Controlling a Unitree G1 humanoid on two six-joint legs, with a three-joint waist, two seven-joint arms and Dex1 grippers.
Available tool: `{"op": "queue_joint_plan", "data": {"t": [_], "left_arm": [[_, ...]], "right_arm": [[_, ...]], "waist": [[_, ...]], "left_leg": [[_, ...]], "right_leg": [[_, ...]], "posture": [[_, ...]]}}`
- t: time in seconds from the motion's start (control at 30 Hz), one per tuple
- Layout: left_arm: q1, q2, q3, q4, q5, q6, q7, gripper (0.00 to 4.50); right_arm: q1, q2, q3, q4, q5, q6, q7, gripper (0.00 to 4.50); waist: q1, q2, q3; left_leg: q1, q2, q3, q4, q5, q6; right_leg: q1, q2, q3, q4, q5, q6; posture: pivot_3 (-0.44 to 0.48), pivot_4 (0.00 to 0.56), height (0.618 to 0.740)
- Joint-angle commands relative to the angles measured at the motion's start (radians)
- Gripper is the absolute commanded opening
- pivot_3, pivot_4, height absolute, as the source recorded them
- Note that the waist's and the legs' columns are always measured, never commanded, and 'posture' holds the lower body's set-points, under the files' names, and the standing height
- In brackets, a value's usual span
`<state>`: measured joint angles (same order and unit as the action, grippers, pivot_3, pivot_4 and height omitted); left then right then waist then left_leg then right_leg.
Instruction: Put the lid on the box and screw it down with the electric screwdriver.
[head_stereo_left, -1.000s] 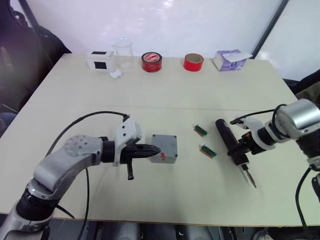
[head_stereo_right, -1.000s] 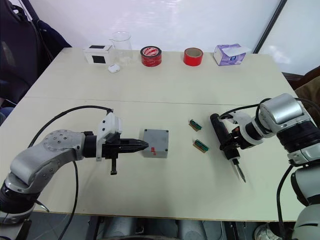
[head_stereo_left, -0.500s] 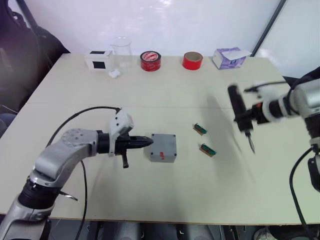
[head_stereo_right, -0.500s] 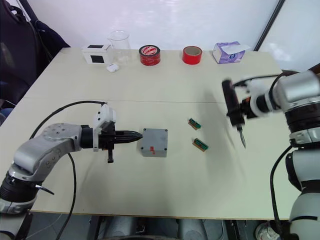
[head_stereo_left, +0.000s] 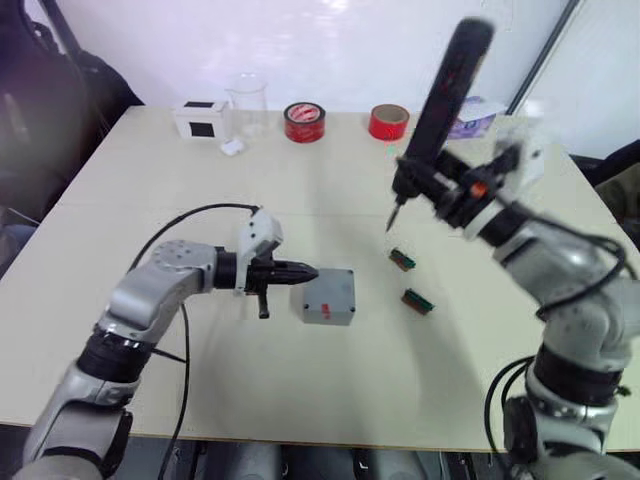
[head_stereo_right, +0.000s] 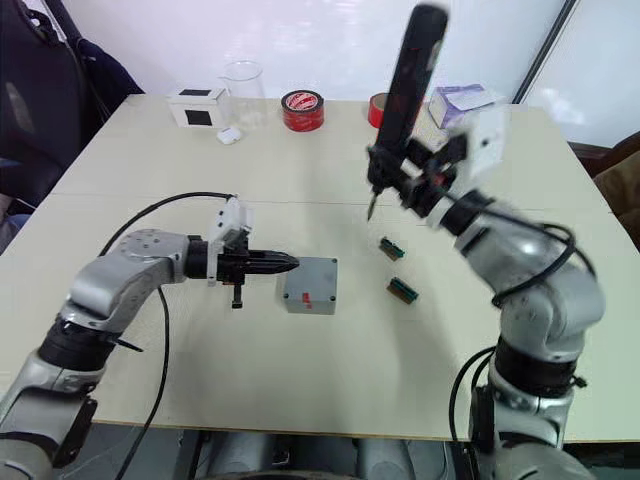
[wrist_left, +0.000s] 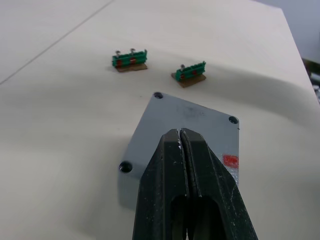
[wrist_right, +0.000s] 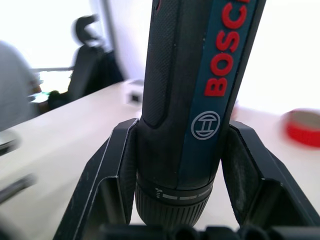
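The grey box (head_stereo_left: 325, 312) with a small red mark stands mid-table, and the flat lid (head_stereo_left: 332, 285) with corner holes (wrist_left: 192, 117) lies on top of it. My left gripper (head_stereo_left: 305, 271) is shut and empty, pointing right, its tips (wrist_left: 180, 134) at the lid's left edge. My right gripper (head_stereo_left: 428, 182) is shut on the black electric screwdriver (head_stereo_left: 445, 90), which it holds high above the table, to the right of the box and further back. The tool tilts, with its thin bit (head_stereo_left: 391, 222) pointing down. In the right wrist view the fingers (wrist_right: 116, 165) flank the screwdriver body (wrist_right: 200, 60).
Two small green-brown pieces (head_stereo_left: 402, 260) (head_stereo_left: 417, 301) lie right of the box. Along the far edge stand a white box with black label (head_stereo_left: 200, 120), a clear beaker (head_stereo_left: 246, 100), two red tape rolls (head_stereo_left: 303, 122) (head_stereo_left: 388, 123) and a purple tissue box (head_stereo_left: 470, 124).
My right arm has swung the screwdriver from low over the table's right side up and leftward, high over the middle. The left gripper stays shut beside the box.
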<state>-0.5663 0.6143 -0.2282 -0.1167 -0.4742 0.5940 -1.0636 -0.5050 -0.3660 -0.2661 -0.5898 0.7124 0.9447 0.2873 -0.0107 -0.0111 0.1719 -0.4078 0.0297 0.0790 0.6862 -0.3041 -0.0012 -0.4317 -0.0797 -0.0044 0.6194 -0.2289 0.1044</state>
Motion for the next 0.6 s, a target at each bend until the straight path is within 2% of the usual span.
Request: {"op": "queue_joint_plan", "data": {"t": [0.03, 0.3, 0.6], "left_arm": [[-0.036, -0.020, -0.015, 0.004, 0.028, -0.035, -0.023, 0.00], [-0.001, 0.011, -0.093, -0.023, 0.117, -0.056, -0.064, 0.00], [0.018, 0.007, -0.079, -0.014, 0.137, -0.047, -0.051, 0.00]], "right_arm": [[0.010, 0.012, 0.027, -0.102, 0.015, -0.078, 0.000, 1.87], [0.106, 0.049, 0.126, -0.125, -0.006, -0.156, -0.006, 1.87], [0.152, 0.059, 0.225, -0.074, -0.087, -0.258, 0.009, 1.87]], "waist": [[0.000, 0.000, 0.000], [-0.002, 0.000, 0.000], [-0.001, 0.000, 0.000]], "left_leg": [[0.000, 0.000, 0.000, 0.000, 0.000, 0.000], [0.000, 0.001, -0.001, 0.000, 0.000, 0.000], [0.001, 0.001, -0.001, 0.000, 0.000, 0.000]], "right_leg": [[0.000, 0.000, 0.000, 0.000, 0.000, 0.000], [0.000, 0.001, 0.000, 0.001, 0.000, 0.000], [0.000, 0.001, 0.000, 0.002, 0.000, 0.000]], "posture": [[0.000, 0.150, 0.740], [0.000, 0.150, 0.740], [0.000, 0.150, 0.740]]}}
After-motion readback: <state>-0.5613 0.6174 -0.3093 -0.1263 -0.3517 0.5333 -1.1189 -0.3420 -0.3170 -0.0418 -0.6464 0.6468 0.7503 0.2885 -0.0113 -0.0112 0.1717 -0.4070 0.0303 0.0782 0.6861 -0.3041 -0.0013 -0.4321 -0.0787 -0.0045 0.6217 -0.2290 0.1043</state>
